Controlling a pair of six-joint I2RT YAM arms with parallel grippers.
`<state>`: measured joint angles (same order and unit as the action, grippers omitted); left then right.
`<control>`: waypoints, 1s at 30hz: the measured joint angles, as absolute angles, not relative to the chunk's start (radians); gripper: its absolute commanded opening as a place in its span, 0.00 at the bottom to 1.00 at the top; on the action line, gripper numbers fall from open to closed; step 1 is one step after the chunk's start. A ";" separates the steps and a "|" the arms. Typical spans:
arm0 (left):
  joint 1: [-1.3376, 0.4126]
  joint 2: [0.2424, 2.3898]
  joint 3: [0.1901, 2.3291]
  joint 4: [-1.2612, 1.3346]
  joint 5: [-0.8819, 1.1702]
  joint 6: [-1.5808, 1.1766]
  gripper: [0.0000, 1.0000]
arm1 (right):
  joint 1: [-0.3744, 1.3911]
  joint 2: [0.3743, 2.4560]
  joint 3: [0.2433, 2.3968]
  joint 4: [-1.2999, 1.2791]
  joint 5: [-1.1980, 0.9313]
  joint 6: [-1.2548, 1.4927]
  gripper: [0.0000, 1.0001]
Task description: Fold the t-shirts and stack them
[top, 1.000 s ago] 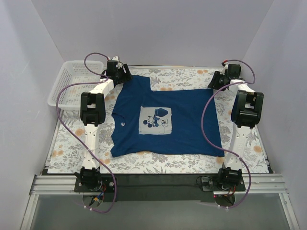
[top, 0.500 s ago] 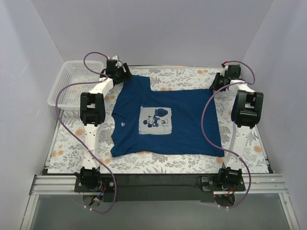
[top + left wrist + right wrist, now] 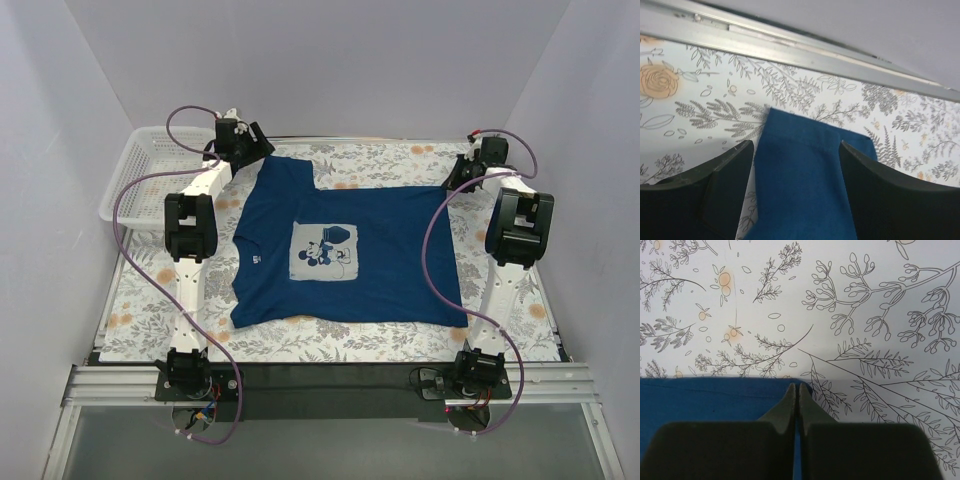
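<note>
T-shirt (image 3: 340,250): navy, spread flat mid counter (image 3: 140,300), print up, collar toward left arm. Left end effector (image 3: 795,147): fingers wide apart, straddling sleeve end at shirt's far-left edge, cloth between them, not clamped. Right end effector (image 3: 795,386): fingers pressed together on shirt's far-right hem corner, sliver of blue in seam. White basket (image 3: 150,170) at far-left corner.

The top view looks down on the whole t-shirt (image 3: 390,240) from its near side; both wrist views sit close over its far corners.
</note>
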<state>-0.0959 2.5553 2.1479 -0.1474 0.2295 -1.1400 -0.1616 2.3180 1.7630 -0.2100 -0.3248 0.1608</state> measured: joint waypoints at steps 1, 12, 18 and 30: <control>-0.096 2.558 2.150 -0.132 0.232 -1.144 0.61 | -0.163 2.318 1.761 -0.209 -0.330 0.160 0.01; -0.100 2.636 2.188 -0.037 0.242 -1.204 0.52 | -0.169 2.291 1.694 -0.174 -0.395 0.146 0.01; -0.102 2.656 2.192 -0.041 0.239 -1.221 0.51 | -0.169 2.288 1.687 -0.173 -0.408 0.142 0.01; -0.112 2.664 2.226 -0.074 0.175 -1.185 0.50 | -0.169 2.286 1.681 -0.172 -0.425 0.142 0.01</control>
